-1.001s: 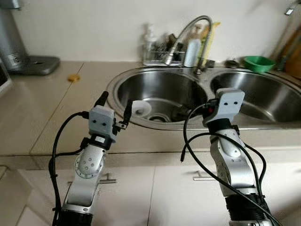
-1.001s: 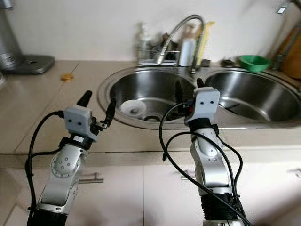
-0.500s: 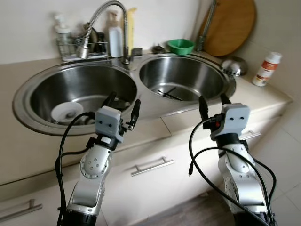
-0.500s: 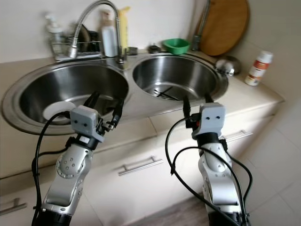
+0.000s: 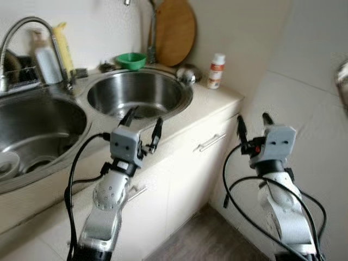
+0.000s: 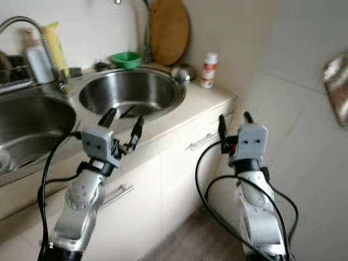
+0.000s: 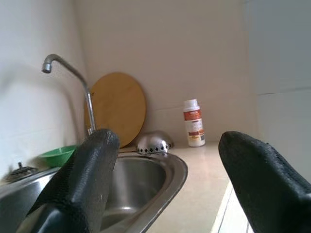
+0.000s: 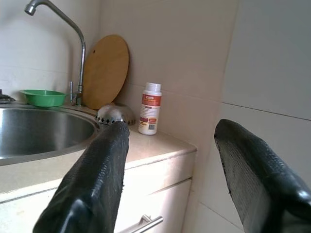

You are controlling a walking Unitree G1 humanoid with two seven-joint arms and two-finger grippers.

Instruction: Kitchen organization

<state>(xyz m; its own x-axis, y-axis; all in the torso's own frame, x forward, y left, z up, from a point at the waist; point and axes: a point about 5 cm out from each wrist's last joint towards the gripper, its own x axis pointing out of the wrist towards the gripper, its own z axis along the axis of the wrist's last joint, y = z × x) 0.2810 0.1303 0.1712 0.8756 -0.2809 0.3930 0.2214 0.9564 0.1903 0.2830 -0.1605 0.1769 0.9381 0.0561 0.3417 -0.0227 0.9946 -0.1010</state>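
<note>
My left gripper (image 5: 144, 123) is open and empty, held over the front rim of the right sink basin (image 5: 174, 106). My right gripper (image 5: 253, 123) is open and empty too, raised in front of the tiled side wall past the counter's end. A white bottle with a red label (image 5: 217, 70) stands on the counter corner beside a small steel strainer (image 5: 186, 74). A green bowl (image 5: 131, 60) sits behind the right basin. A round wooden board (image 5: 174, 31) leans on the side wall. Thin dark utensils (image 6: 126, 112) lie in the right basin.
The left basin (image 5: 60, 117) holds a white dish (image 5: 6, 163) at the picture's left edge. Bottles (image 5: 48, 61) and a rack stand by the curved faucet (image 5: 27, 24). Below the counter are white cabinet doors with bar handles (image 5: 209, 143). Wood floor (image 5: 196, 239) lies between my arms.
The camera has swung further right: the sinks slid to the left and the counter's end, the side wall and the floor came into view. Both grippers stay open and empty.
</note>
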